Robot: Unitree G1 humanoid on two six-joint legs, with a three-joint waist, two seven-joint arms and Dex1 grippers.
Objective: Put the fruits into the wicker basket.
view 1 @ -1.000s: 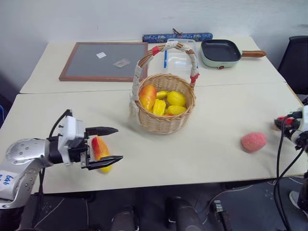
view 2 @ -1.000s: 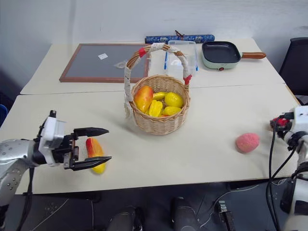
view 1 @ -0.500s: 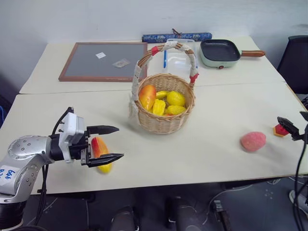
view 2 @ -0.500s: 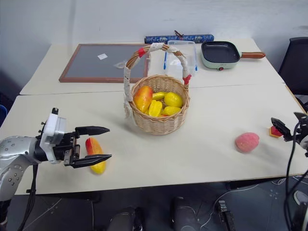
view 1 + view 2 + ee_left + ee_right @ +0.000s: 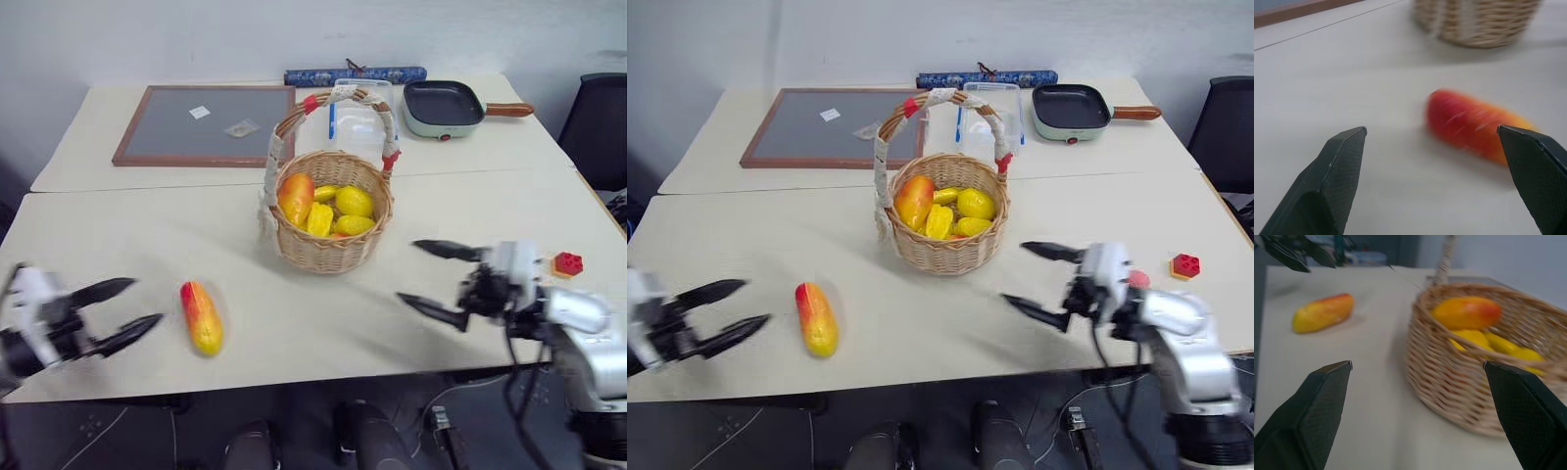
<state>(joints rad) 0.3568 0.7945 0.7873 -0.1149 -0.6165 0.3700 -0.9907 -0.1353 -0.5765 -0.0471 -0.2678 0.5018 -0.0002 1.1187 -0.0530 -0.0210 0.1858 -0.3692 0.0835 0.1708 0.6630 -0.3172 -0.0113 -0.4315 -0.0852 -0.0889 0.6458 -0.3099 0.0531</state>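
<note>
In the middle of the frame, on the pale counter [image 5: 460, 215], stands the round tan woven wicker basket [image 5: 333, 230] with its tall arched handle wrapped in white cloth and red bands; it already holds an orange-red fruit and several yellow ones. At lower left the elongated red-to-yellow mango-like fruit [image 5: 201, 316] lies flat on the counter, well apart from the basket. Farther left, the left gripper [image 5: 116, 311] has its jaws spread wide and holds nothing, the fruit lying just beyond its tips. At lower right the right gripper [image 5: 431, 279] points toward the basket, jaws wide apart and empty. A sliver of the rounder pink fruit [image 5: 1136, 279] peeks out behind that arm. A small red cube [image 5: 567, 263] sits near the right edge.
</note>
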